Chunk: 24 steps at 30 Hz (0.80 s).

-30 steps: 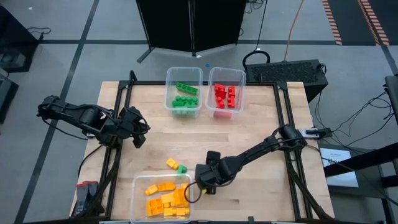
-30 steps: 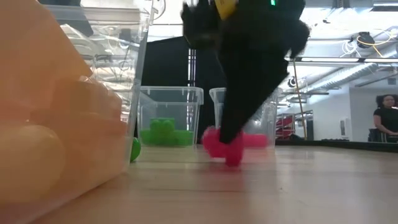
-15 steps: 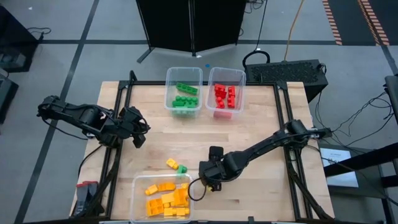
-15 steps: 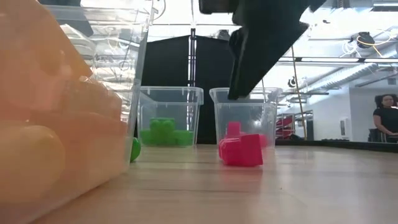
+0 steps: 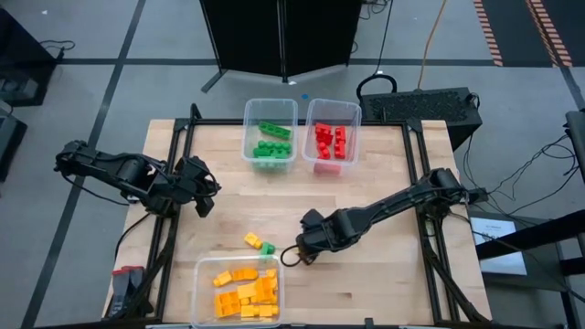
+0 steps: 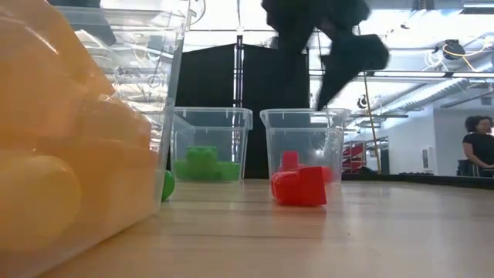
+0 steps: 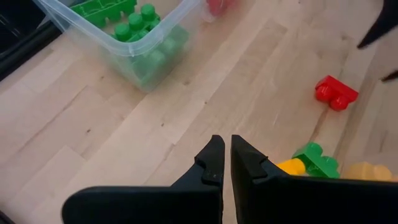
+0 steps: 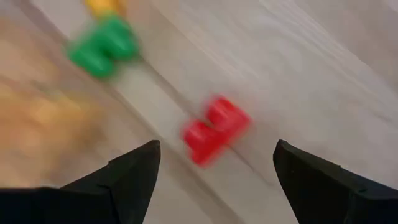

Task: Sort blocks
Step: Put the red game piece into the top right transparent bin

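Note:
Three loose blocks lie flat on the wood near the yellow tub (image 5: pixel 238 291): a yellow one (image 5: pixel 252 239), a green one (image 5: pixel 267 248) and a red one (image 8: pixel 214 129), which also shows in the low view (image 6: pixel 299 187) and the left wrist view (image 7: pixel 336 92). My right gripper (image 8: pixel 217 144) hangs open above the red block, one finger to each side, touching nothing; in the low view it (image 6: pixel 340 46) is well off the table. My left gripper (image 7: pixel 225 146) is shut and waits at the table's left side (image 5: pixel 203 196).
At the far edge stand a clear tub of green blocks (image 5: pixel 271 132) and a clear tub of red blocks (image 5: pixel 332 131), with a pink-red block (image 5: pixel 326 168) showing through the red tub's wall. Bare wood lies between the tubs. A person (image 6: pixel 477 147) stands in the room beyond.
My right gripper has risen from the table beside the yellow tub and drawn back toward the far right. The red block that it stood over a second ago stays lying on the wood, now clear below the fingers.

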Tool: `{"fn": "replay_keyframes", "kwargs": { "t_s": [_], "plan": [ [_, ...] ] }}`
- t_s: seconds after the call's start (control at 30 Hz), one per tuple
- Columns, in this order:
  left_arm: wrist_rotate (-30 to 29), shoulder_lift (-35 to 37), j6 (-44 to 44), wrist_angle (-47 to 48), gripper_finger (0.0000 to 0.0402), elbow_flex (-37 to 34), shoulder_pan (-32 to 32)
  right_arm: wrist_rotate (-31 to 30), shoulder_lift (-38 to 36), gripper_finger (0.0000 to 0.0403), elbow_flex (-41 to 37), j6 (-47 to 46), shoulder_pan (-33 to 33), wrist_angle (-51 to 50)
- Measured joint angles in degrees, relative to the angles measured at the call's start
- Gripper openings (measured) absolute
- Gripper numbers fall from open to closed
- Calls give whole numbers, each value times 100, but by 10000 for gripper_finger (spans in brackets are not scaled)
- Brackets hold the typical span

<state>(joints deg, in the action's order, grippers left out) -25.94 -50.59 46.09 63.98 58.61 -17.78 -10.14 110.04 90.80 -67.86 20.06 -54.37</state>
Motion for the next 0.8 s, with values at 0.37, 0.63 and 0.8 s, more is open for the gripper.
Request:
{"fn": "replay_keyframes", "kwargs": {
  "t_s": [0.37, 0.63, 0.8],
  "plan": [
    [-6, -2, -1, 0, 0, 0, 1, -198, 631, 306, 2, -1190, 67, 679],
    [35, -7, -3, 8, 0, 0, 0, -238, 1002, 306, 6, -1537, 72, 1048],
    [44, -4, -42, 28, 0, 0, 2, -338, 1021, 306, 14, -1572, 87, 1004]
  ]
}}
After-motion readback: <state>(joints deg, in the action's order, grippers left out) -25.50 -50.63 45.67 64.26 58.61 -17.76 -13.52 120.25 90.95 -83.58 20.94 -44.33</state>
